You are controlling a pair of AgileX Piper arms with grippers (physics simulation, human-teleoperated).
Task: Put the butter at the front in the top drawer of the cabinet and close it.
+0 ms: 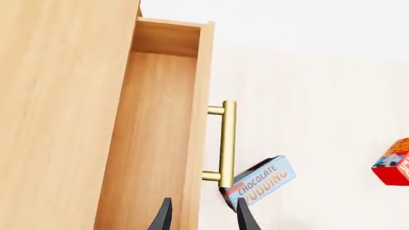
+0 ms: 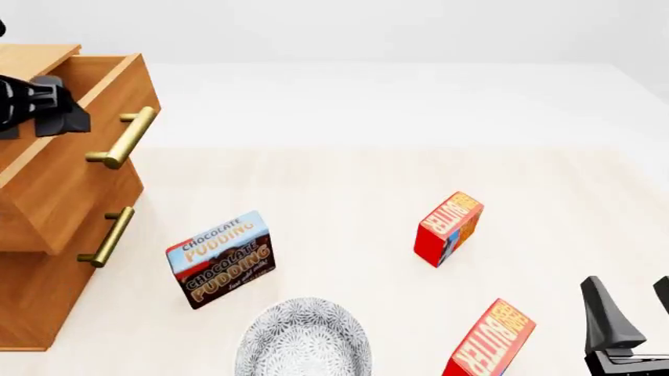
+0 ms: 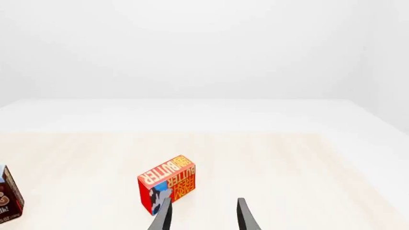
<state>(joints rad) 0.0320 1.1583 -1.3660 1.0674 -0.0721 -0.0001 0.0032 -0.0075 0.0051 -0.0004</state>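
Butter (image 2: 489, 341): standing on the table (image 2: 345, 196), just left of my right gripper (image 2: 627, 301), untouched.
Right gripper: I am holding it spread wide, gripping nothing.
Top drawer (image 2: 78, 149): hanging pulled out of the cabinet (image 2: 31, 305).
Left gripper (image 1: 203, 215): I am hovering it unclenched over the drawer's front edge.

A bare simulated test scene, not a real room: a pale wood-grain tabletop (image 2: 345, 188) against blank white surroundings, holding a plain wooden cabinet (image 2: 47, 235) and grocery boxes.
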